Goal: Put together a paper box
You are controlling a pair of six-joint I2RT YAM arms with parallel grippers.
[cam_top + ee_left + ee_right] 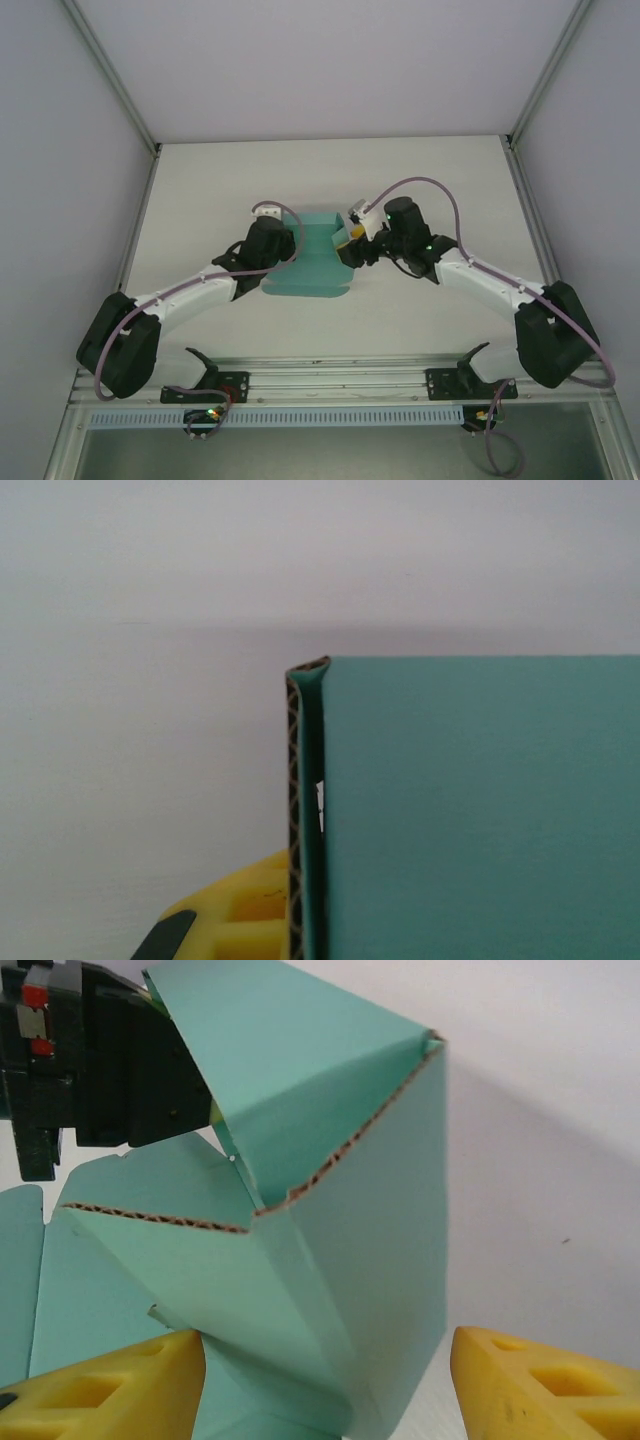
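Note:
The teal paper box (312, 262) lies partly folded at the middle of the white table, between both arms. My left gripper (284, 240) is at its left side, shut on an upright doubled side wall (470, 810). One yellow finger (235, 912) presses against the wall's corrugated edge, and the other is hidden behind the card. My right gripper (351, 246) is at the box's right side. Its yellow fingers (100, 1385) stand either side of a raised folded corner (360, 1260), with a gap showing at the right finger, so it is open around the card.
The left arm's black gripper body (90, 1080) sits just behind the raised flap in the right wrist view. Grey enclosure walls (60, 150) and metal frame posts ring the white table (420, 180). A metal rail (330, 375) runs along the near edge.

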